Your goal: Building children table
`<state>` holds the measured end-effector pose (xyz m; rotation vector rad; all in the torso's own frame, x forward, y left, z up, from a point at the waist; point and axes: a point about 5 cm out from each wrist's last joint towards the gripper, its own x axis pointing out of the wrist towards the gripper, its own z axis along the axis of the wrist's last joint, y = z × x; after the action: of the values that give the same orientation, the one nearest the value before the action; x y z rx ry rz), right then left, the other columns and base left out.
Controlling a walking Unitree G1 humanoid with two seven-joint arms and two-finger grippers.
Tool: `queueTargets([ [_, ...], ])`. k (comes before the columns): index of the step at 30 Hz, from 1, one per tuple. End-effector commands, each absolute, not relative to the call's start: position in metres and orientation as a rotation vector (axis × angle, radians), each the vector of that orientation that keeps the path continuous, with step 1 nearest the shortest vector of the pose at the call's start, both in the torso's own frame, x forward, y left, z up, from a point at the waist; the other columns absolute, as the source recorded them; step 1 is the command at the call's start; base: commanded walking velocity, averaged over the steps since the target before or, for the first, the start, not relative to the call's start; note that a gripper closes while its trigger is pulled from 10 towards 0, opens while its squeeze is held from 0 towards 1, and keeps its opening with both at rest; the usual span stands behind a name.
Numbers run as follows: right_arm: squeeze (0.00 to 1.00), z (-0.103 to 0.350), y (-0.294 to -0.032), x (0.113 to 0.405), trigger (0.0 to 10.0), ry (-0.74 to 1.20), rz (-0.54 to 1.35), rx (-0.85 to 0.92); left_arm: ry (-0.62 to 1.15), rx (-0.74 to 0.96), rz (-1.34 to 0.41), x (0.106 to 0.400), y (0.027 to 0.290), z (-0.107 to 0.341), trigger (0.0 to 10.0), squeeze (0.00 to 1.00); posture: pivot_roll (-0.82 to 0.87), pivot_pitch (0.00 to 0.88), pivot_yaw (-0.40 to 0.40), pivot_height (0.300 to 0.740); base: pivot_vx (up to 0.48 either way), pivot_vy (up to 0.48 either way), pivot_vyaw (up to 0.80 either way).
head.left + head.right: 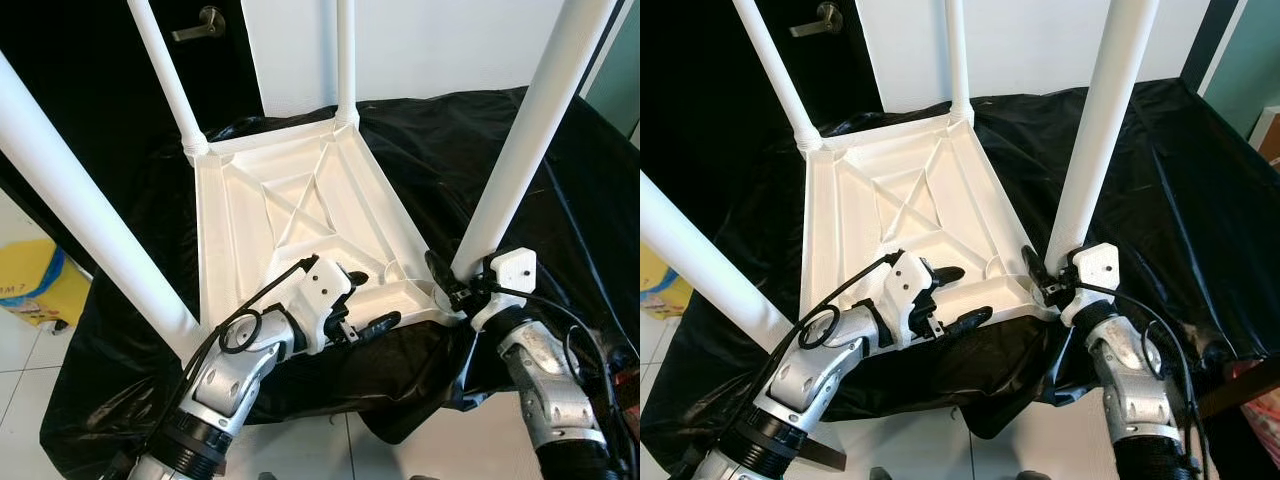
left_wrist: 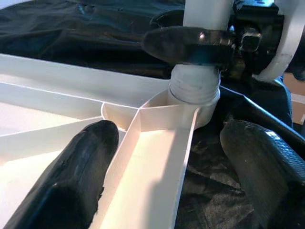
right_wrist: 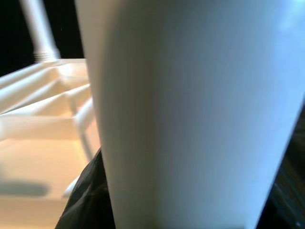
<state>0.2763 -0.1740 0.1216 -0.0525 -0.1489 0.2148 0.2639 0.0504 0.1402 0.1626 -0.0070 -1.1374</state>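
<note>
The white children's table (image 1: 300, 215) is lying upside down on the black sheet (image 1: 450, 140). The right claw (image 1: 1040, 278) is holding the leg (image 1: 520, 150) at four o'clock, likely twisting it tight. The left claw (image 1: 955, 297) is straddling the rim, fingers wide, and should be holding it steady next.

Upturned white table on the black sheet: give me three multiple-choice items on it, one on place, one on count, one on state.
1. Where is the right hand?
A. at the foot of the near right leg
B. on the door handle
C. on the floor

2. How many legs stand in the tabletop?
A. two
B. three
C. four

3. How is the left hand?
A. shut on a leg
B. open astride the near rim
C. hanging idle

Key: 1 A, its fingers clasp the leg's base; 2 C, one leg per corner; 3 B, the rim lies between its spread fingers.
</note>
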Motion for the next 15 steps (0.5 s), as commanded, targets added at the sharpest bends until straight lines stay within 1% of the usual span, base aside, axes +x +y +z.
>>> queueTargets([
  [1,0.0,0.088,-0.17,0.268,10.0,0.04,0.092,-0.028,-0.021,0.183,-1.111,0.265,0.053,0.139,10.0,0.0,-0.13,0.106,0.062,0.74,0.0,0.0,0.0],
  [2,0.0,0.088,-0.17,0.268,10.0,0.04,0.092,-0.028,-0.021,0.183,-1.111,0.265,0.053,0.139,10.0,0.0,-0.13,0.106,0.062,0.74,0.0,0.0,0.0],
  [3,0.0,0.088,-0.164,0.267,10.0,0.04,0.033,-0.015,-0.032,0.187,-1.096,0.265,0.052,0.14,10.0,0.0,-0.12,0.099,0.052,0.74,0.0,0.0,0.0],
  [4,0.0,0.088,-0.164,0.267,10.0,0.04,0.033,-0.015,-0.032,0.187,-1.096,0.265,0.052,0.14,10.0,0.0,-0.12,0.099,0.052,0.74,0.0,0.0,0.0],
  [5,0.0,0.087,-0.156,0.265,10.0,0.038,-0.041,0.005,-0.046,0.198,-1.066,0.268,0.052,0.14,10.0,0.0,-0.11,0.092,0.043,0.74,0.0,0.0,0.0],
  [11,0.0,0.086,-0.152,0.264,10.0,0.044,-0.069,0.006,-0.053,0.195,-1.052,0.269,0.051,0.141,10.0,0.0,-0.11,0.091,0.041,0.74,0.0,0.0,0.0],
  [12,0.0,0.085,-0.148,0.264,10.0,0.054,-0.109,0.006,-0.06,0.194,-1.042,0.269,0.049,0.142,10.0,0.0,-0.1,0.082,0.035,0.74,0.0,0.0,0.0],
  [15,0.0,0.085,-0.148,0.264,10.0,0.054,-0.109,0.006,-0.06,0.194,-1.042,0.269,0.049,0.142,10.0,0.0,-0.1,0.082,0.035,0.74,0.0,0.0,0.0],
])
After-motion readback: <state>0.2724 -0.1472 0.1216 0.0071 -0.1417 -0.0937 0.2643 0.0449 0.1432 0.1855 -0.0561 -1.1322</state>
